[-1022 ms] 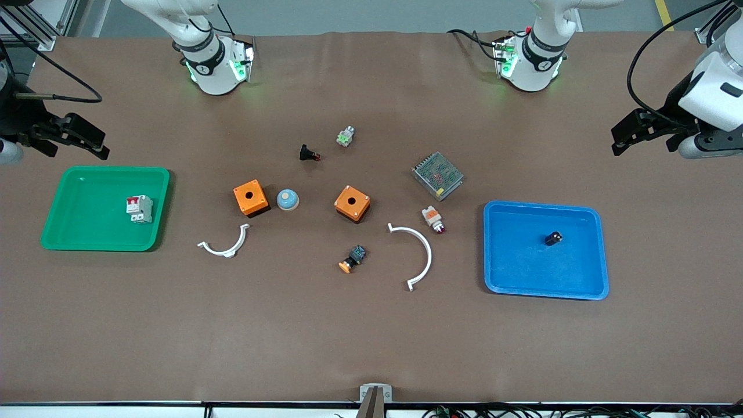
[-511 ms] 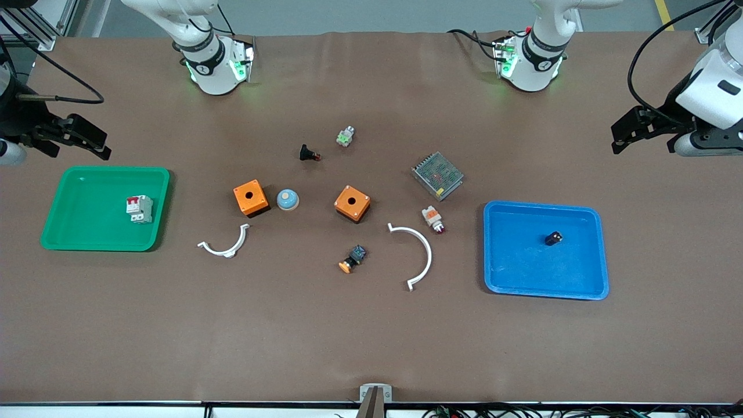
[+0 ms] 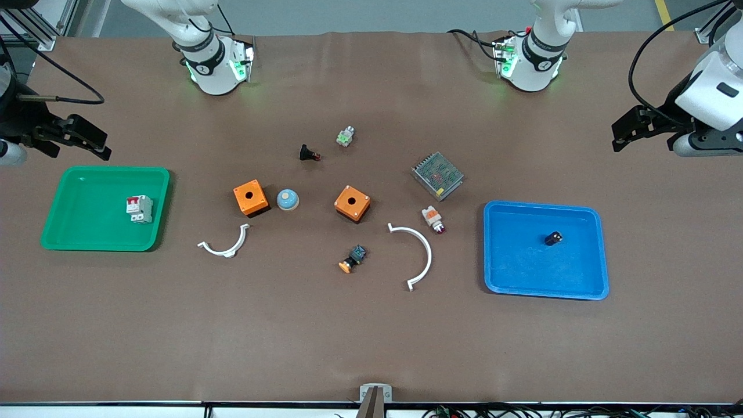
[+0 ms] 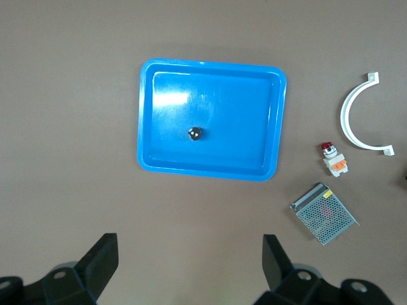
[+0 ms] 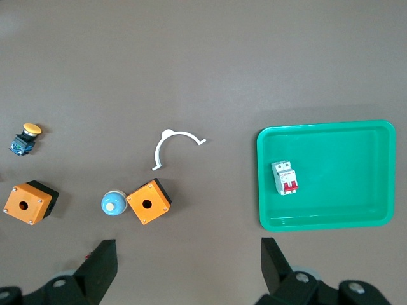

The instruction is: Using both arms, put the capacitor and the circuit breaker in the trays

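The capacitor [image 3: 554, 238], a tiny dark cylinder, lies in the blue tray [image 3: 592, 278]; it also shows in the left wrist view [image 4: 195, 133] inside that tray [image 4: 152, 114]. The circuit breaker [image 3: 139, 208], white-grey with red levers, lies in the green tray [image 3: 75, 232]; the right wrist view shows it [image 5: 285, 178] in that tray [image 5: 356, 146]. My left gripper [image 3: 638, 129] is open and empty, high over the table's left-arm end. My right gripper [image 3: 78, 138] is open and empty, high over the right-arm end, above the green tray's edge.
Between the trays lie two orange boxes [image 3: 251, 197] [image 3: 352, 203], a blue dome button [image 3: 287, 200], two white curved clips [image 3: 225, 244] [image 3: 415, 255], a metal power supply [image 3: 437, 175], an indicator lamp [image 3: 433, 219], a black push-button [image 3: 309, 153], an orange-capped button [image 3: 352, 258] and a small green-white part [image 3: 345, 136].
Both grippers stayed practically still. The capacitor and circuit breaker have not moved in their trays.
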`<move>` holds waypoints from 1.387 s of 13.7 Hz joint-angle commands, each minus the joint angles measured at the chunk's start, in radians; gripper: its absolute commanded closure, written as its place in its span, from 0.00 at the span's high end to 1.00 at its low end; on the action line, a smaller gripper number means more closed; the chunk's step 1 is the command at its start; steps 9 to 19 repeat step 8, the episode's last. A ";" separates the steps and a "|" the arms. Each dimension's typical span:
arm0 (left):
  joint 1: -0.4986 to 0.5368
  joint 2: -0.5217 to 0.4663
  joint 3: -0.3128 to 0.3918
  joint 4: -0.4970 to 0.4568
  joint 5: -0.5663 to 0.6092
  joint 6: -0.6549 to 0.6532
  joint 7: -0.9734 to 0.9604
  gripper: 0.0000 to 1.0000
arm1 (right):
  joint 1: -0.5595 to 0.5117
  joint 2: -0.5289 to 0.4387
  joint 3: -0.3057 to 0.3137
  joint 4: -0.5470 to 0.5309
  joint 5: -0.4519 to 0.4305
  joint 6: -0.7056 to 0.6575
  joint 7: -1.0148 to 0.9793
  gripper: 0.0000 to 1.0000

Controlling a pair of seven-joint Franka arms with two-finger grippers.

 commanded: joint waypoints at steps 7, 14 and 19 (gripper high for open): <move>0.008 -0.021 0.004 0.001 -0.005 -0.006 0.023 1.00 | -0.011 -0.026 0.002 -0.022 -0.014 0.006 -0.010 1.00; 0.008 -0.021 0.004 0.006 -0.004 -0.006 0.019 1.00 | -0.011 -0.024 0.001 -0.022 -0.014 0.006 -0.008 1.00; 0.008 -0.021 0.004 0.006 -0.004 -0.006 0.019 1.00 | -0.011 -0.024 0.001 -0.022 -0.014 0.006 -0.008 1.00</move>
